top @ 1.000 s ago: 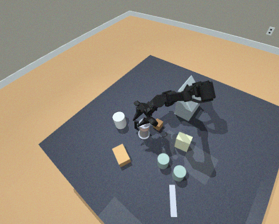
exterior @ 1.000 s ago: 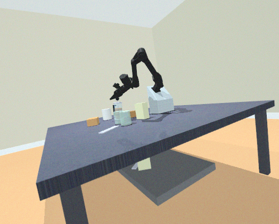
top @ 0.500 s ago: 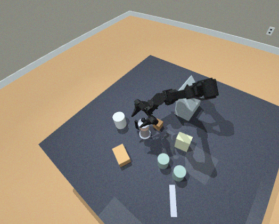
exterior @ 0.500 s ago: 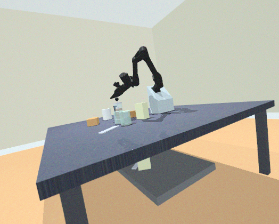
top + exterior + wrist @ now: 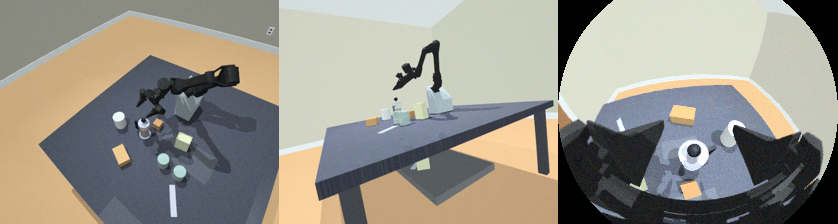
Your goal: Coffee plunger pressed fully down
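Pincer (image 5: pixel 147 106) is hanging wide open, gripping nothing, above the press (image 5: pixel 144 128), which is standing upright on the worktop (image 5: pixel 80 149).

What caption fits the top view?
Black arm's open gripper hovers above the upright glass coffee press on the dark table.

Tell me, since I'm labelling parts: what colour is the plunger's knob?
Black. The knob shows best in the top view, on the upright coffee press.

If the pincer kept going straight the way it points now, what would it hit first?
Probably the coffee press's black plunger knob, centred between the open pincer fingers in the wrist view; depth is unclear, so it might land just beside the press.
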Controlling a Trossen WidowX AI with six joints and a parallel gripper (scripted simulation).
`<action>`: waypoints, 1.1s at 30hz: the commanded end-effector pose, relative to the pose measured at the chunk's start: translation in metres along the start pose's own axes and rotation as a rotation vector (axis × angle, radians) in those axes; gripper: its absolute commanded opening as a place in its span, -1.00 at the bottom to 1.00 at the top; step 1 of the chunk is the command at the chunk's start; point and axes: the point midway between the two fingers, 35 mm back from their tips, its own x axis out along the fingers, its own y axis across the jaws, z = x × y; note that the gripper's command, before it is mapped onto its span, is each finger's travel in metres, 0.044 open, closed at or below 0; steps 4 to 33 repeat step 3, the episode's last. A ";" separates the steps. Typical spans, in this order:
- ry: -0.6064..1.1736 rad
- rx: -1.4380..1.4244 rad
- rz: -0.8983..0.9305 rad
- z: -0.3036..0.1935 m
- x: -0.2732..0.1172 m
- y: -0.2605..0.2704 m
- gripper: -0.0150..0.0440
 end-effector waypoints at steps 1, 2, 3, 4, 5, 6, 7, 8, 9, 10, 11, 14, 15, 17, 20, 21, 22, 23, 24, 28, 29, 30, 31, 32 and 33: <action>0.002 -0.006 0.003 -0.001 -0.002 0.001 1.00; 0.002 -0.006 0.003 -0.001 -0.002 0.001 1.00; 0.002 -0.006 0.003 -0.001 -0.002 0.001 1.00; 0.002 -0.006 0.003 -0.001 -0.002 0.001 1.00; 0.002 -0.006 0.003 -0.001 -0.002 0.001 1.00; 0.002 -0.006 0.003 -0.001 -0.002 0.001 1.00; 0.002 -0.006 0.003 -0.001 -0.002 0.001 1.00; 0.002 -0.006 0.003 -0.001 -0.002 0.001 1.00; 0.002 -0.006 0.003 -0.001 -0.002 0.001 1.00; 0.002 -0.006 0.003 -0.001 -0.002 0.001 1.00; 0.002 -0.006 0.003 -0.001 -0.002 0.001 1.00; 0.002 -0.006 0.003 -0.001 -0.002 0.001 1.00; 0.002 -0.006 0.003 -0.001 -0.002 0.001 1.00; 0.002 -0.006 0.003 -0.001 -0.002 0.001 1.00; 0.002 -0.006 0.003 -0.001 -0.002 0.001 1.00; 0.002 -0.006 0.003 -0.001 -0.002 0.001 1.00; 0.002 -0.006 0.003 -0.001 -0.002 0.001 1.00; 0.002 -0.006 0.003 -0.001 -0.002 0.001 1.00; 0.002 -0.006 0.003 -0.001 -0.002 0.001 1.00; 0.002 -0.006 0.003 -0.001 -0.002 0.001 1.00; 0.002 -0.006 0.003 -0.001 -0.002 0.001 1.00; 0.002 -0.006 0.003 -0.001 -0.002 0.001 1.00; 0.002 -0.006 0.003 -0.001 -0.002 0.001 1.00; 0.002 -0.006 0.003 -0.001 -0.002 0.001 1.00; 0.002 -0.006 0.003 -0.001 -0.002 0.001 1.00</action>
